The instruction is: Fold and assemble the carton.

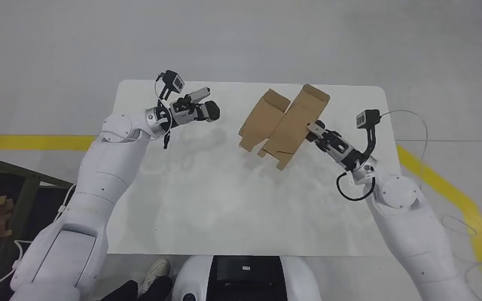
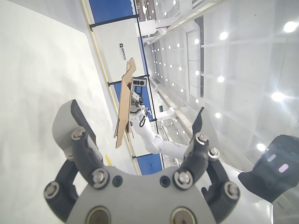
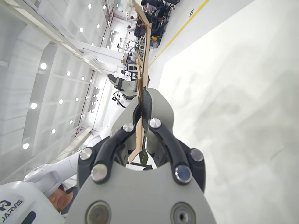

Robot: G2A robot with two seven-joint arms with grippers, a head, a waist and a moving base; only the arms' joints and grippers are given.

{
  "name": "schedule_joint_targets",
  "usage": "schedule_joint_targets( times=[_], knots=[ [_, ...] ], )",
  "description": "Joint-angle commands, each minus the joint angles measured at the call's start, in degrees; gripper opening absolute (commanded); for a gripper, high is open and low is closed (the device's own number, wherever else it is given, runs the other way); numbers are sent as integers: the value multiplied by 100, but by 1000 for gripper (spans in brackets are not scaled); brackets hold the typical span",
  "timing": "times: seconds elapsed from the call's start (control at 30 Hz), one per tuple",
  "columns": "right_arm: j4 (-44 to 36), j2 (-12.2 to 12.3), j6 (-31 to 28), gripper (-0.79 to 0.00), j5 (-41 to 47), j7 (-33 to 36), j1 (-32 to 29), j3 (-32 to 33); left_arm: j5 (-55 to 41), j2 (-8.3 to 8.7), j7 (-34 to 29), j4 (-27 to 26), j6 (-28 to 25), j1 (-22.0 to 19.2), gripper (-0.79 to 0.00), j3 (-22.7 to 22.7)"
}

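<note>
Carton, a flattened brown blank, is being held by one edge in the right claw, whose pads are being pressed shut on the board. From that claw the blank is reaching outward toward the left claw. It is seemingly being carried clear of the bench, though contact at the far flaps cannot be ruled out. The left claw is being kept wide and empty, well apart from the carton and pointed at its far side.

The board is being judged light and thin: stiff across each panel, but ready to hinge at its creases, so the unsupported flaps are likely to sag or swing. Its surface is being taken as dry and not slippery, yet easily dented at the edges. A second hold is best being sought on a flat panel just beside a crease, opposite the right claw, rather than on a loose flap. Only gentle pressure is being called for.
</note>
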Motion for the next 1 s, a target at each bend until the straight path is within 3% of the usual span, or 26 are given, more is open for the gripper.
schedule_joint_targets(
  times=[0.0, 0.33, 0.5, 0.73, 0.97],
  knots=[
    [-55, 3, 20, -785, -22, -24, -30, 23, -3, 0, -4, 5, -2, -3, 0, 0],
    [-55, 3, 20, -785, -22, -24, -30, 23, -2, 0, 30, -12, 16, 16, 0, -1],
    [-146, -36, 458, -785, 224, -282, -182, -41, 111, 0, 399, -454, 229, 298, 0, -7],
    [-376, -142, 797, -785, 850, -742, -446, -202, 74, -47, 175, -724, 494, 524, 0, 115],
    [-531, -194, 1029, -785, 883, -913, -582, -254, -118, -116, -115, -879, 728, 581, 0, 211]
  ],
)
